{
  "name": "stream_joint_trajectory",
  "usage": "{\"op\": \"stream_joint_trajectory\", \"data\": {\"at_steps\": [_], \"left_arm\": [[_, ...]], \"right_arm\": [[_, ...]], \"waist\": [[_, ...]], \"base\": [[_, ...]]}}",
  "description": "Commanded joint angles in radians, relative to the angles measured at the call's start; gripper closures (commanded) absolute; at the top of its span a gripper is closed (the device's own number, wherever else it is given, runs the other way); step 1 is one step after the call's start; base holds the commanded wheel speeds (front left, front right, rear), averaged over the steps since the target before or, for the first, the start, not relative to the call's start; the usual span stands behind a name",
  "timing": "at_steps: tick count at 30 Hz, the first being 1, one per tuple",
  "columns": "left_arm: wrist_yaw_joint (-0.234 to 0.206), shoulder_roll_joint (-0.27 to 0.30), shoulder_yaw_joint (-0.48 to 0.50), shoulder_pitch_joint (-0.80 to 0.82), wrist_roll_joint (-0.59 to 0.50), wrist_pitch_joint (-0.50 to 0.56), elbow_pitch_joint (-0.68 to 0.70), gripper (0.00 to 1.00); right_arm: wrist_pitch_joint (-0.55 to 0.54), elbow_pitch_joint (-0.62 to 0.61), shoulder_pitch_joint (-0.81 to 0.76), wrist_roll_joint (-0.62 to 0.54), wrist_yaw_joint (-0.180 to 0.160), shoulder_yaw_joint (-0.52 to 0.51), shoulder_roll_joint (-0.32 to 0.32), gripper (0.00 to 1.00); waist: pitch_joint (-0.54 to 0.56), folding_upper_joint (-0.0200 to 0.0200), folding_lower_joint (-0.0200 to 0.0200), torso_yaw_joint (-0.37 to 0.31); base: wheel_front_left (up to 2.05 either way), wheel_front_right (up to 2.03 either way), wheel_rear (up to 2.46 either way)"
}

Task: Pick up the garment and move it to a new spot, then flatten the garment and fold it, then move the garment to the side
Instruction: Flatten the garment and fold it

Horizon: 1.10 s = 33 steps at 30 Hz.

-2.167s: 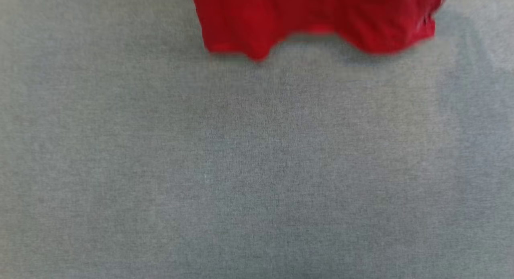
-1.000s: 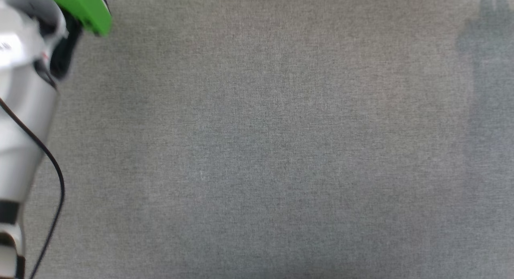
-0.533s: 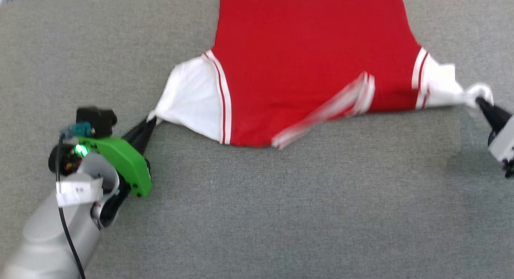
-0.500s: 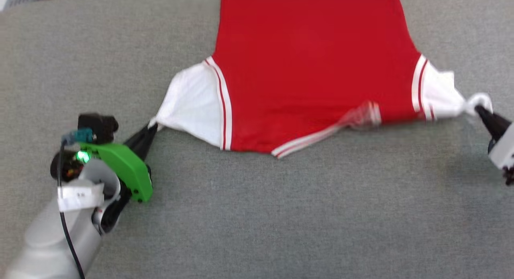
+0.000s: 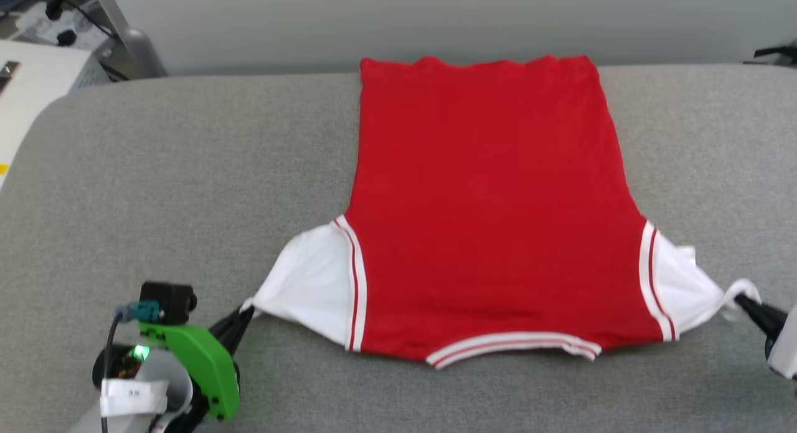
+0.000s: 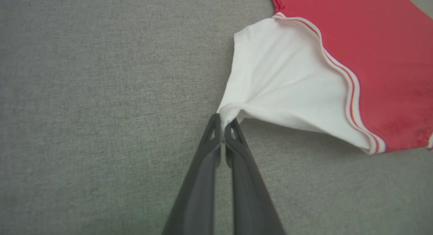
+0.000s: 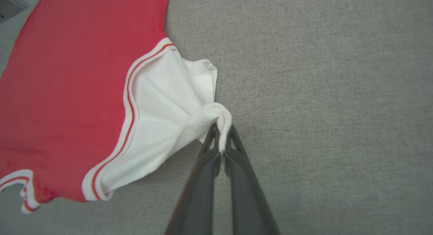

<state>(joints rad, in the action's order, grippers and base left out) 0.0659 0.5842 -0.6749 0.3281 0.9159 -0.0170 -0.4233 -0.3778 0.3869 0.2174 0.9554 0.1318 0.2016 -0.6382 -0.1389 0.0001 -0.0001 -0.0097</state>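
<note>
Head view: the garment (image 5: 485,221), a red jersey, lies spread flat on the grey cloth-covered table (image 5: 155,171), plain red side up. It fills the centre of the frame, its straight hem at the top by the table's far edge and its striped collar trim (image 5: 510,344) at the bottom centre. The left sleeve (image 5: 305,290), white, is drawn to a point towards the lower left, where the left gripper (image 5: 244,313) is closed on its tip. A green housing (image 5: 199,364) sits behind that gripper in the bottom left corner. The right sleeve (image 5: 682,290) is drawn the same way towards the right edge, where the right gripper (image 5: 741,302) is closed on its bunched end.

Left wrist view: the left gripper (image 6: 221,121) rises from the bottom centre, its two dark fingers pressed together on a small fold of white sleeve (image 6: 280,83). The cloth fans out to the upper right, past the red-and-white trim to the red body in the top right corner.

Right wrist view: the right gripper (image 7: 221,133) rises from the bottom centre, pinching a rolled bit of white sleeve (image 7: 162,110). The red body fills the upper left; bare grey table lies to the right.
</note>
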Motion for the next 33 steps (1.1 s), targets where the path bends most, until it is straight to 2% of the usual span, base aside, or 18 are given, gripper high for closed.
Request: {"op": "stream_joint_trajectory", "data": {"at_steps": [1, 11, 18, 19, 21, 25, 33], "left_arm": [[-0.014, 0.026, 0.001, -0.041, 0.011, 0.010, 0.010, 1.00], [-0.061, 0.108, -0.030, -0.226, 0.082, 0.124, 0.196, 1.00], [-0.102, 0.130, -0.025, -0.229, 0.090, 0.163, 0.320, 1.00], [-0.107, 0.128, -0.027, -0.225, 0.099, 0.180, 0.341, 1.00], [-0.119, 0.130, -0.034, -0.216, 0.104, 0.216, 0.383, 1.00], [-0.154, 0.154, -0.051, -0.193, 0.080, 0.276, 0.483, 1.00], [-0.244, 0.211, -0.036, -0.167, 0.037, 0.335, 0.736, 1.00]], "right_arm": [[-0.017, -0.010, -0.040, 0.009, -0.001, -0.011, -0.012, 1.00], [-0.162, -0.117, -0.254, 0.022, -0.001, -0.079, -0.018, 1.00], [-0.225, -0.173, -0.288, -0.013, -0.001, -0.152, 0.019, 1.00], [-0.244, -0.180, -0.286, -0.015, -0.001, -0.171, 0.024, 0.83], [-0.296, -0.192, -0.281, -0.024, -0.001, -0.204, 0.029, 0.00], [-0.406, -0.258, -0.235, -0.053, -0.001, -0.279, 0.040, 0.00], [-0.641, -0.358, 0.062, -0.119, -0.001, -0.395, 0.162, 0.00]], "waist": [[0.058, -0.0001, 0.0001, 0.003], [0.104, -0.0001, 0.0001, 0.004], [0.078, -0.0001, 0.0001, 0.014], [0.070, -0.0001, 0.0001, 0.017], [0.052, -0.0001, 0.0001, 0.022], [0.003, -0.0001, 0.0001, 0.035], [-0.159, -0.0001, 0.0001, 0.088]], "base": [[0.00, 0.00, 0.00], [0.00, 0.00, 0.00], [0.00, 0.00, 0.00], [0.00, 0.00, 0.00], [0.00, 0.00, 0.00], [0.00, 0.00, 0.00], [0.00, 0.00, 0.00]]}}
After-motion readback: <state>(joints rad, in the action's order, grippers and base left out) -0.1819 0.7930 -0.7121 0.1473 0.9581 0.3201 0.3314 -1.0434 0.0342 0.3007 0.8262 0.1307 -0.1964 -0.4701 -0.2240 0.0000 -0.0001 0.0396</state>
